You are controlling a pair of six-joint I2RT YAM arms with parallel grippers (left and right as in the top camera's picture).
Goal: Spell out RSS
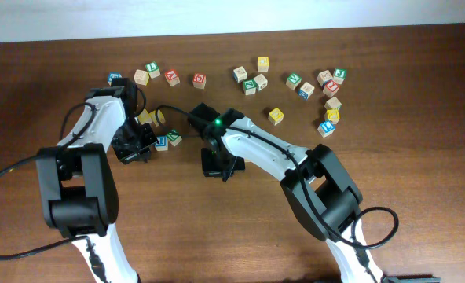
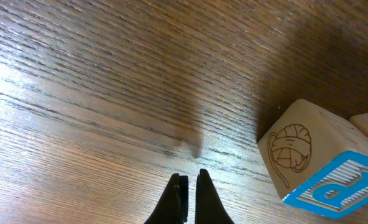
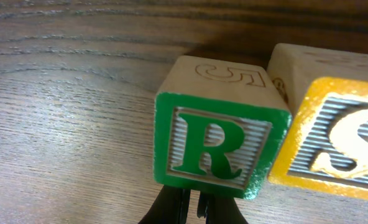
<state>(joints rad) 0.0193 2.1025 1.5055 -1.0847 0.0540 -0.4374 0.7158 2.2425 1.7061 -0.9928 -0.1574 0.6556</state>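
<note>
Right gripper (image 3: 191,209) tips sit nearest the lens, jaws drawn almost together and gripping nothing. Beyond them the wooden table (image 3: 59,124) carries the row being built. The R cube (image 3: 214,148), its green-bordered face upright, stands directly ahead of the jaws at their tips; whether it touches them or sits just clear I cannot tell. Just beside it on its right stands the yellow S cube (image 3: 333,144), faces nearly flush, with only a thin seam between them. From overhead both are likely hidden beneath the right arm. The left gripper (image 2: 189,200) hangs low over bare table, jaws likewise nearly closed and empty, with a blue-bordered cube (image 2: 308,163) near its right side.

The step looks like squaring R against S. Done well, the closed jaws would work as a blunt pusher, low on the cube and centred on its face, so it slides without twisting or tipping, and would then draw straight back. A second S has yet to join the row. A loose yellow cube (image 1: 276,115) lies well apart up the table, its letter too small to read.
</note>
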